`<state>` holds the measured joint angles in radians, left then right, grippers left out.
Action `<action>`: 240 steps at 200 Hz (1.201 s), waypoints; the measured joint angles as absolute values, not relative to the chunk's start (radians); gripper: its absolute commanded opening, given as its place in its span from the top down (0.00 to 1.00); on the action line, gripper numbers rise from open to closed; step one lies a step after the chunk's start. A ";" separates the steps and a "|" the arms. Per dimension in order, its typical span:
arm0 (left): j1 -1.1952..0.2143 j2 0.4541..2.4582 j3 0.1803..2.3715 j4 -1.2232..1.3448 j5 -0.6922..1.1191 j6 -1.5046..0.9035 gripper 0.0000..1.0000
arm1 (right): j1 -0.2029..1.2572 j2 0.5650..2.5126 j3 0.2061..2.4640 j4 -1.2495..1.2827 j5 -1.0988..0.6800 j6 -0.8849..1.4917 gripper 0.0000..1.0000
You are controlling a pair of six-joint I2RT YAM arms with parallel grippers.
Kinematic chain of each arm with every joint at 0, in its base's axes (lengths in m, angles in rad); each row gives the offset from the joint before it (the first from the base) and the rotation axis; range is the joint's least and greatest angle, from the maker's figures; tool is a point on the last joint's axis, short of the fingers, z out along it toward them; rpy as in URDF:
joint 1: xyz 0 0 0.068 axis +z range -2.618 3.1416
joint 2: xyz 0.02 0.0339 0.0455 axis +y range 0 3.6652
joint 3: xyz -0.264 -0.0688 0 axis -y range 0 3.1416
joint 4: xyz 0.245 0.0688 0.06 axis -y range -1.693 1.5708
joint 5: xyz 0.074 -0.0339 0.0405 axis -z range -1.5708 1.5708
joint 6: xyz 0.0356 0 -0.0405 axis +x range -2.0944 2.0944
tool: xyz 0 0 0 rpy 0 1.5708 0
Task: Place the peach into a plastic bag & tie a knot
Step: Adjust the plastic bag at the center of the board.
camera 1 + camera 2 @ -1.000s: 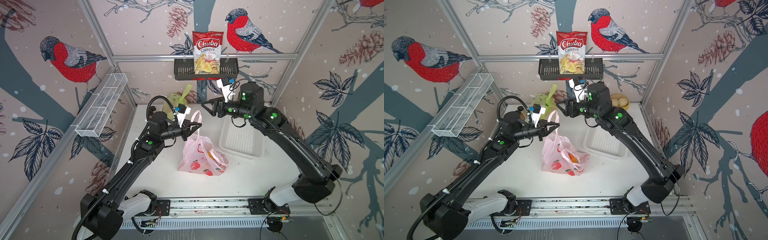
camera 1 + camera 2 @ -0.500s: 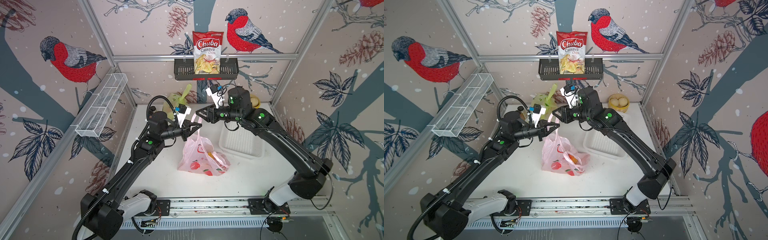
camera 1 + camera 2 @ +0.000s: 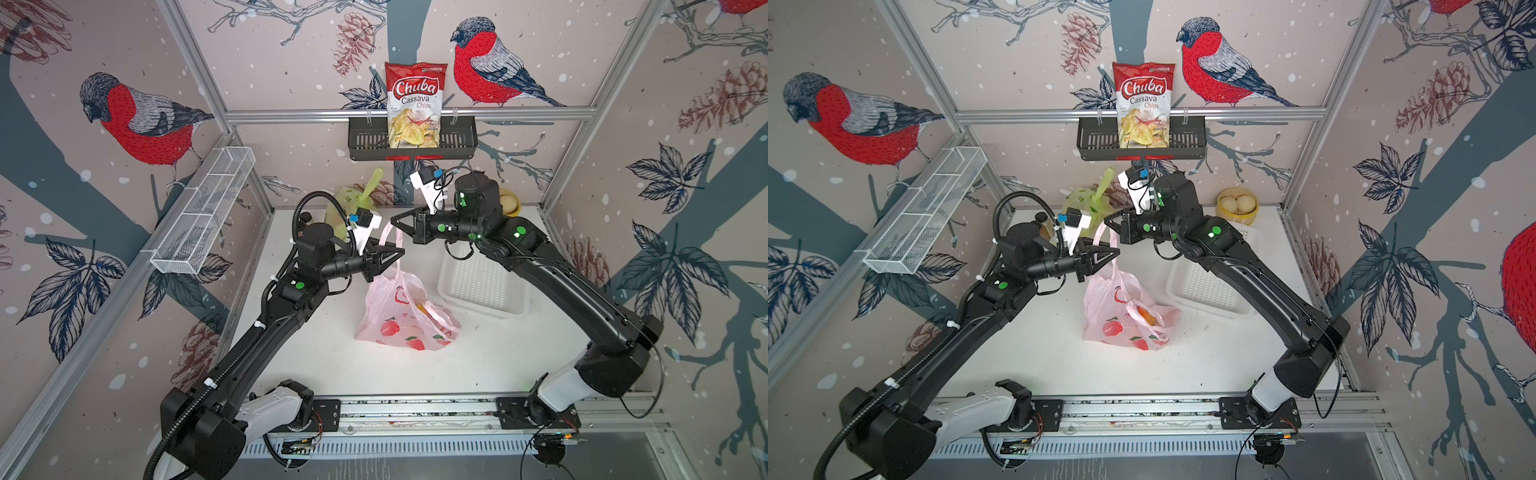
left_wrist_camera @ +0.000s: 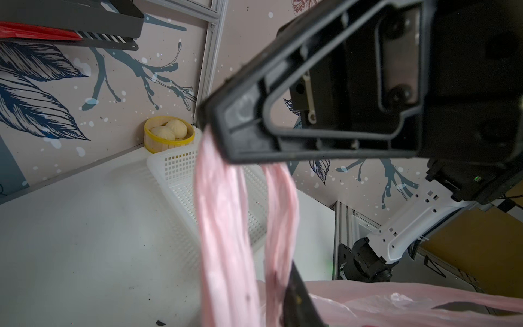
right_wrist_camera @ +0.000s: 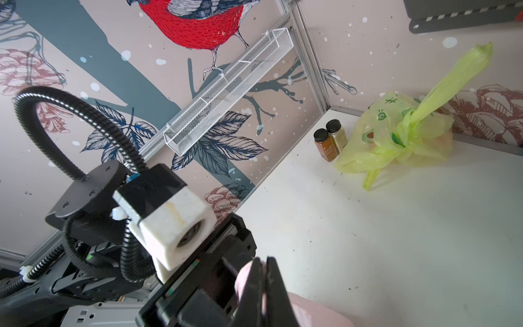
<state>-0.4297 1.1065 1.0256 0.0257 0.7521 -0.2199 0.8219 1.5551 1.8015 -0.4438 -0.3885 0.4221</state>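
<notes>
The pink printed plastic bag point(image 3: 395, 320) point(image 3: 1113, 316) sits mid-table. Through its film the orange peach point(image 3: 1144, 314) shows inside. Its handle loops point(image 4: 226, 226) are pulled up in two strands. My right gripper point(image 3: 394, 219) point(image 5: 263, 263) is shut on the top of the handles, pink film pinched between its fingers. Just below it, my left gripper point(image 3: 401, 252) point(image 3: 1117, 251) is level with the strands. In the left wrist view one of its fingers point(image 4: 298, 300) stands off to the side of them, jaws parted, and the strands look blurred and loose.
A white perforated basket point(image 3: 482, 282) lies right of the bag. At the back are a knotted green bag point(image 5: 396, 136), two spice jars point(image 5: 329, 141) and a steamer of buns point(image 3: 1237, 205). A black shelf with a chips bag point(image 3: 415, 104) hangs above, and a wire rack point(image 3: 203, 212) on the left wall.
My right gripper swung left to the raised handles and closed on them. My left gripper stayed in place and let its jaws part.
</notes>
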 measured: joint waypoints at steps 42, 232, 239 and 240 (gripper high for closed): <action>-0.440 0.958 0.984 0.019 0.539 -0.202 0.16 | 0.902 1.545 1.846 -0.437 -0.276 0.458 1.00; -0.677 0.905 0.879 0.152 -0.046 0.018 0.80 | 0.968 1.589 1.937 -0.495 -0.146 0.477 1.00; -0.677 0.905 0.875 0.152 -0.046 0.018 0.83 | 0.967 1.589 1.937 -0.495 -0.146 0.477 1.00; -0.677 0.904 0.875 0.152 -0.046 0.018 0.83 | 0.966 1.589 1.937 -0.495 -0.147 0.477 1.00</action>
<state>-0.6773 0.9043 0.8745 0.1524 -0.0456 0.0181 0.9661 1.5887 1.9369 -0.4953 -0.1467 0.4770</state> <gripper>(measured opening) 0.210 0.054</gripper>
